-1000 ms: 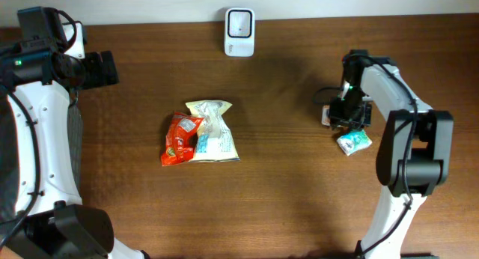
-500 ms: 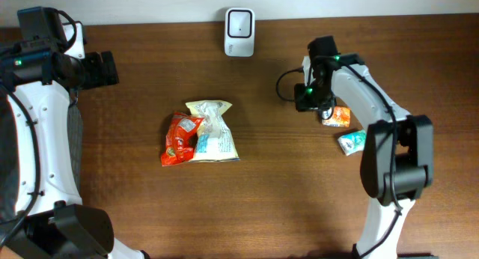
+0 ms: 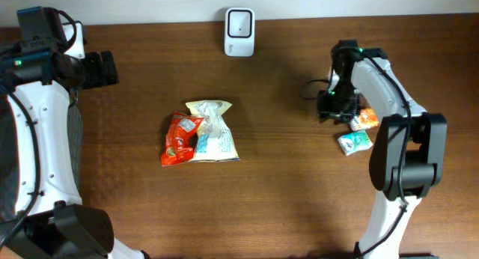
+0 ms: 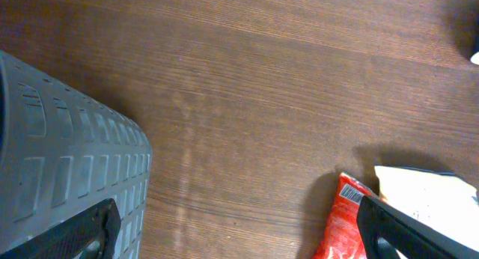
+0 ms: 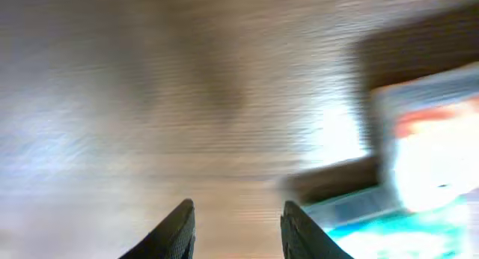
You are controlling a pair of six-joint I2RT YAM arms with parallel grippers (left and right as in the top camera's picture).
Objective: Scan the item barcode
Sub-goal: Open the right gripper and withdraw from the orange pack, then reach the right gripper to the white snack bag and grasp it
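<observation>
Brown wooden desk (image 3: 284, 184), scanner (image 3: 239, 22) at far edge; left fingers (image 4: 419, 233) spread wide, right fingers (image 5: 176, 229) parted, empty.

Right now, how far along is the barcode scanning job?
Not done yet, probably: an orange packet and a teal packet lie set aside on the right. In hand: nothing; the right gripper hangs open and empty beside them, the left gripper open far off. Left: the red packet and white bag, away from the scanner.
</observation>
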